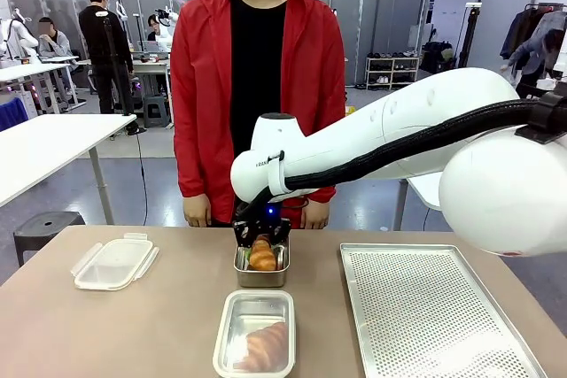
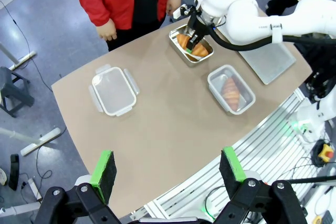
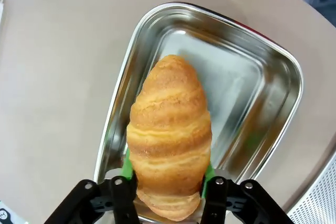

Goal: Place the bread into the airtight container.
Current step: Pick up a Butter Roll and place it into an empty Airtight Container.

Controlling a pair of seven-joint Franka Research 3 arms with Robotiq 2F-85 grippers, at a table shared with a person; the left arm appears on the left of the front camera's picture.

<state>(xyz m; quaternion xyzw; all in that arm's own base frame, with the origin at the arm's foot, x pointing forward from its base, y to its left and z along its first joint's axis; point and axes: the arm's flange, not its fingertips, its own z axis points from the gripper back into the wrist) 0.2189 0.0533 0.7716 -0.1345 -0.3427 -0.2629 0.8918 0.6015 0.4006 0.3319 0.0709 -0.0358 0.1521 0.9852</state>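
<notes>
From where I sit, the croissant (image 3: 169, 137) covers the right gripper's (image 3: 168, 182) green pads (image 3: 126, 167) almost wholly, so I can't tell whether they press it or merely flank it. Its lower end runs under the black fingers at six o'clock. In the front view the perforated tray (image 1: 434, 312) is cut off at five o'clock, and the near container (image 1: 254, 334) at six.

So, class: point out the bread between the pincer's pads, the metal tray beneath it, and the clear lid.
bread (image 3: 169, 135), right wrist view, middle of its crust.
metal tray (image 3: 273, 93), right wrist view, bare rim and wall.
clear lid (image 1: 113, 263), front view, centre of its flat panel.
</notes>
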